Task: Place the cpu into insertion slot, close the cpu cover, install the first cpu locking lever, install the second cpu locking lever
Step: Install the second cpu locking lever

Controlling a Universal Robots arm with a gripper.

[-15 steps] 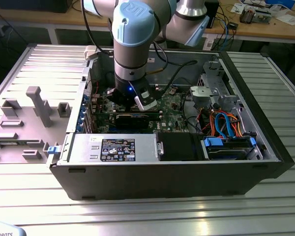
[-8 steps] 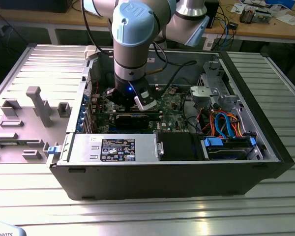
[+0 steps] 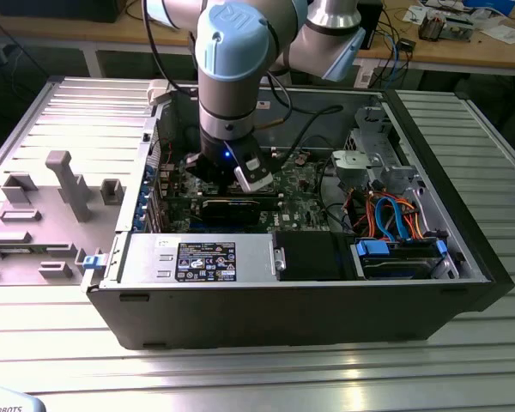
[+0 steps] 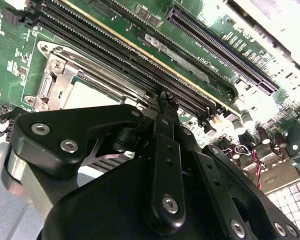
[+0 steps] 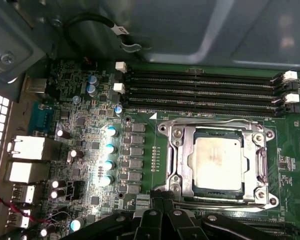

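The cpu (image 5: 219, 162) lies flat in the insertion slot (image 5: 166, 192) on the green motherboard, its dull grey face showing. The silver cpu cover (image 5: 182, 150) is down around it, framing the chip through its window. Thin wire levers run along two sides of the frame, one (image 5: 210, 122) by the memory slots and one (image 5: 215, 202) beside my fingertips. My gripper (image 5: 163, 206) is shut with nothing in it, its tip right at the socket's edge. In the second wrist view the gripper (image 4: 165, 96) points at the board beside the cover (image 4: 57, 70) and cpu (image 4: 90, 95). In the exterior view the gripper (image 3: 227, 176) reaches down into the case.
The open computer case (image 3: 463, 257) surrounds the motherboard (image 3: 305, 180). Long black memory slots (image 5: 200, 92) run beside the socket, capacitors (image 5: 110, 150) stand on its other side. A graphics card (image 3: 230, 209), power supply (image 3: 197, 260) and drive cables (image 3: 395, 215) crowd the case. A grey fixture plate (image 3: 60, 197) lies at the exterior view's left.
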